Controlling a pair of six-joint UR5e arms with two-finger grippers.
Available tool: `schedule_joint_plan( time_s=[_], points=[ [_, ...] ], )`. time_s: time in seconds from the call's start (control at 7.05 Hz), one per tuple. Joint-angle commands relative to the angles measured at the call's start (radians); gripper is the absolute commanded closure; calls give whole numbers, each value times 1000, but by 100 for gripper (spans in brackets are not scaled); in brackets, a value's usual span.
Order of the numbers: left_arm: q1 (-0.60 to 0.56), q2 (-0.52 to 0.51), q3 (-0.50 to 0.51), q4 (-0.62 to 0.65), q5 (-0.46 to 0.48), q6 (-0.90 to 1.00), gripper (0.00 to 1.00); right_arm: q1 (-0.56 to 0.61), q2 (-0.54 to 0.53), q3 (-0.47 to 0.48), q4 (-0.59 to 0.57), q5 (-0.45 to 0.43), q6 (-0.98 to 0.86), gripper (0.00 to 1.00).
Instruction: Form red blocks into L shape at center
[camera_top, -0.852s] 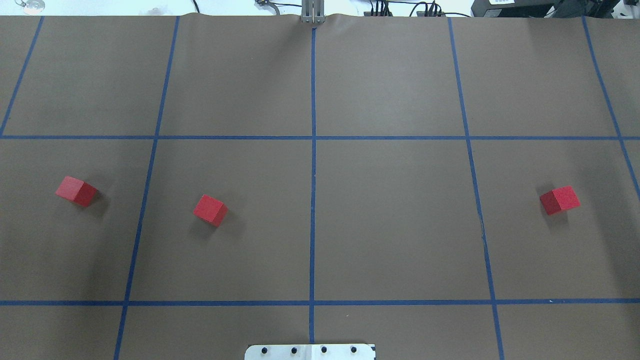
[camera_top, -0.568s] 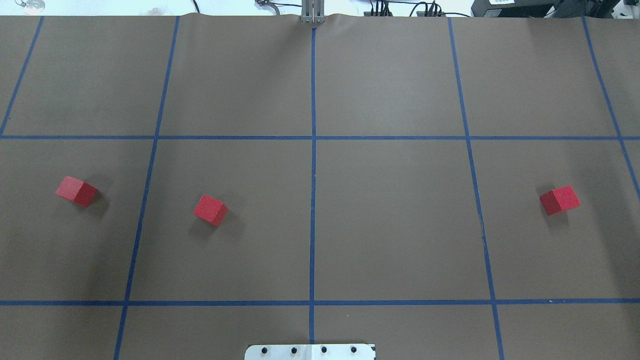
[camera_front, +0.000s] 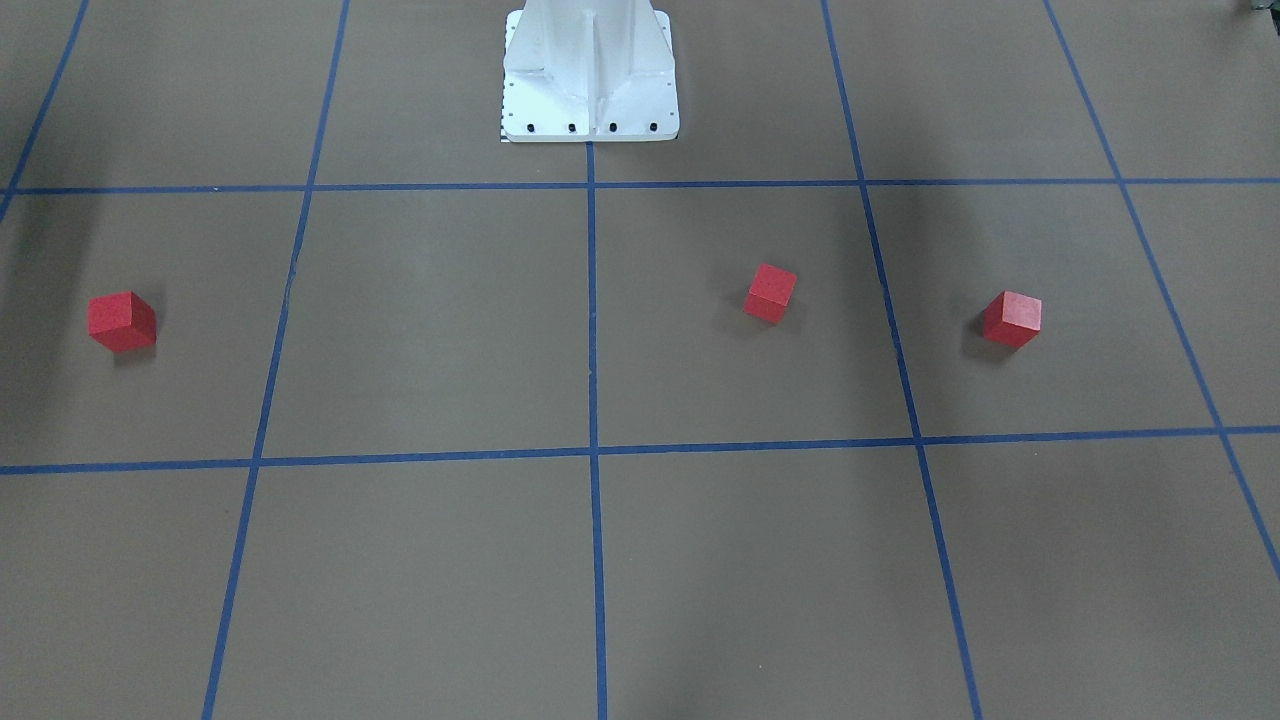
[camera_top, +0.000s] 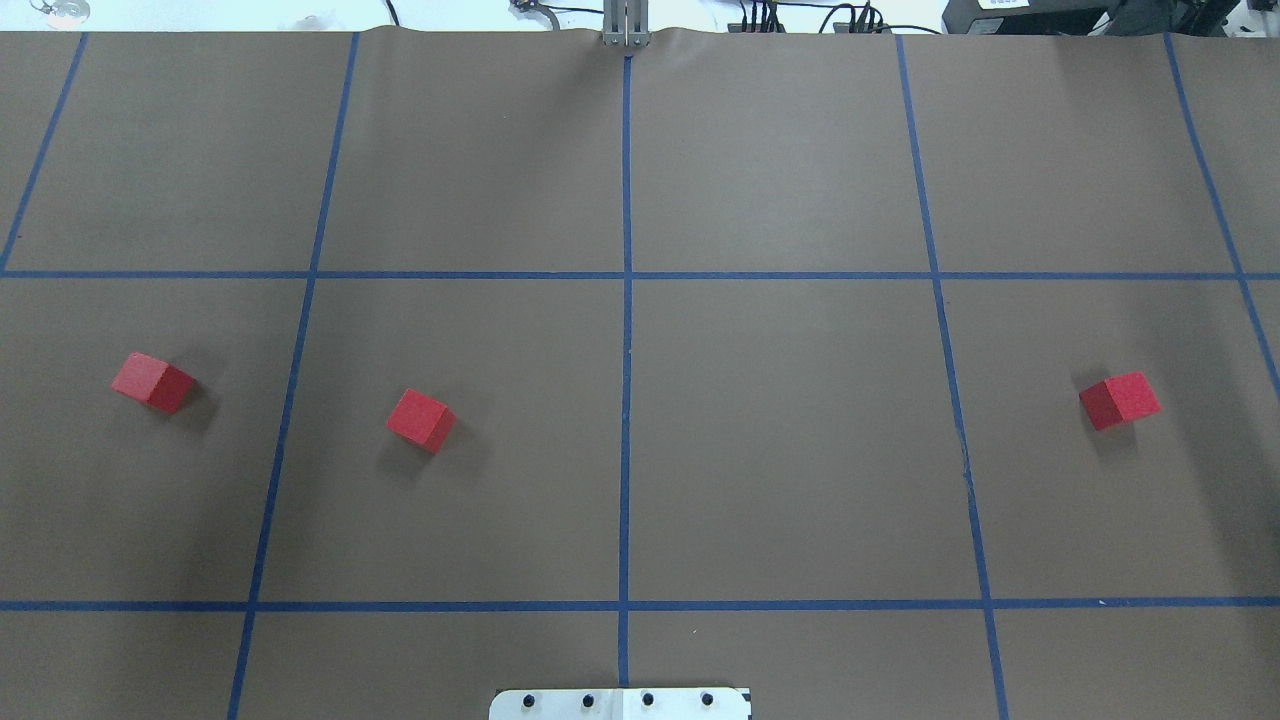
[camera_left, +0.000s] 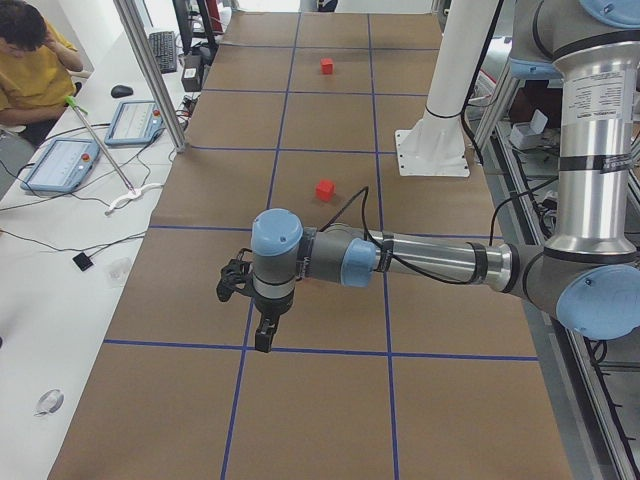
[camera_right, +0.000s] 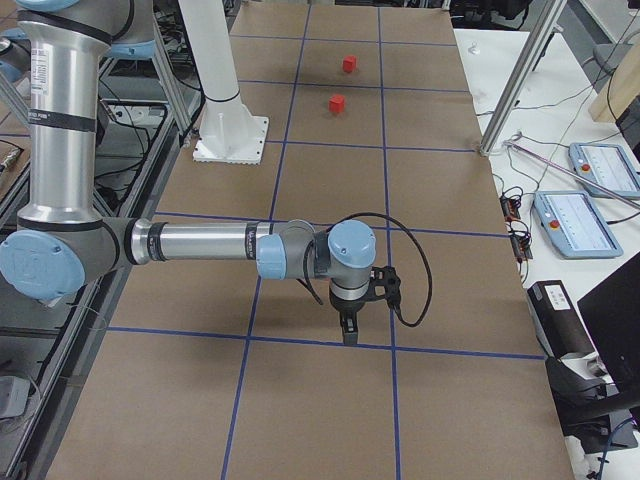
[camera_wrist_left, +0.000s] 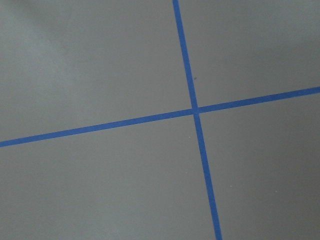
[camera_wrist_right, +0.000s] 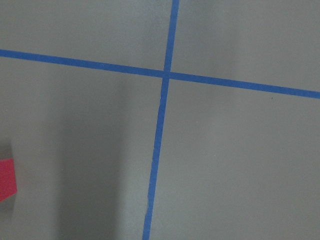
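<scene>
Three red blocks lie apart on the brown surface. The overhead view shows one at far left (camera_top: 152, 382), one left of the middle (camera_top: 421, 420) and one at far right (camera_top: 1120, 400). The center (camera_top: 626, 440), on the blue tape line, has no block on it. Neither gripper shows in the overhead or front views. My left gripper (camera_left: 262, 342) hangs above the table, seen only in the left side view. My right gripper (camera_right: 347, 333) is seen only in the right side view. I cannot tell whether either is open or shut. A sliver of a red block (camera_wrist_right: 6, 177) shows in the right wrist view.
The white robot base (camera_front: 590, 75) stands at the table's near edge on the middle line. A person in a yellow shirt (camera_left: 30, 75) sits at a side bench with tablets (camera_left: 62, 162) and cables, off the table's far edge.
</scene>
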Motion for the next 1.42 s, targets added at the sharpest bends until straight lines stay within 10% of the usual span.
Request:
schedule_joint_plan(
  time_s=[0.0, 0.99, 1.28],
  points=[
    [1, -17, -6, -3, 6, -11, 0, -1, 5, -7, 182, -4, 2, 0],
    [4, -132, 60, -195, 9, -8, 0, -34, 34, 9, 224, 95, 109, 1],
    [6, -119, 66, -233, -142, -8, 0, -155, 32, 75, 225, 87, 328, 1]
  ],
)
